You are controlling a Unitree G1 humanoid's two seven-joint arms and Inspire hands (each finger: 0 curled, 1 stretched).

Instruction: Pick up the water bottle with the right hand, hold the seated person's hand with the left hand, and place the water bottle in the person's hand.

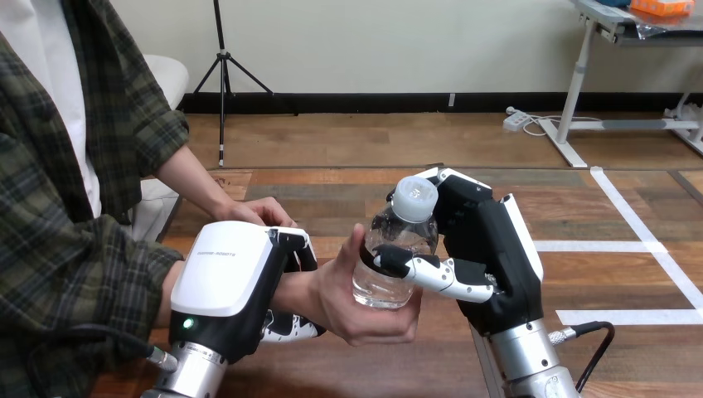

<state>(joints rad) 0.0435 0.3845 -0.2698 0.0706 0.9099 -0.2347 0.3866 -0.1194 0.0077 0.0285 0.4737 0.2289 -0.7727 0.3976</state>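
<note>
Nearest, at 7 o'clock, the robot's left hand (228,286), black with a white shell on its back, has fingers and thumb curled round the person's wrist (294,290). Just past it, toward the centre, the person's upturned hand (365,311) cups the base of the clear plastic water bottle (402,245), which stands nearly upright with its white screw cap (414,197) on; how full it is I cannot tell. From 5 o'clock the robot's right hand (497,249) is wrapped round that bottle, thumb across the front and fingers behind the neck, so both hands are on it. At 10 o'clock, behind the left hand, the person's other hand (261,211) rests low and holds nothing. Beyond the bottle, toward 12 o'clock, the brown wooden table (332,186) lies bare up to its far edge. At 3 o'clock more bare wood carries white tape lines (609,246).
</note>
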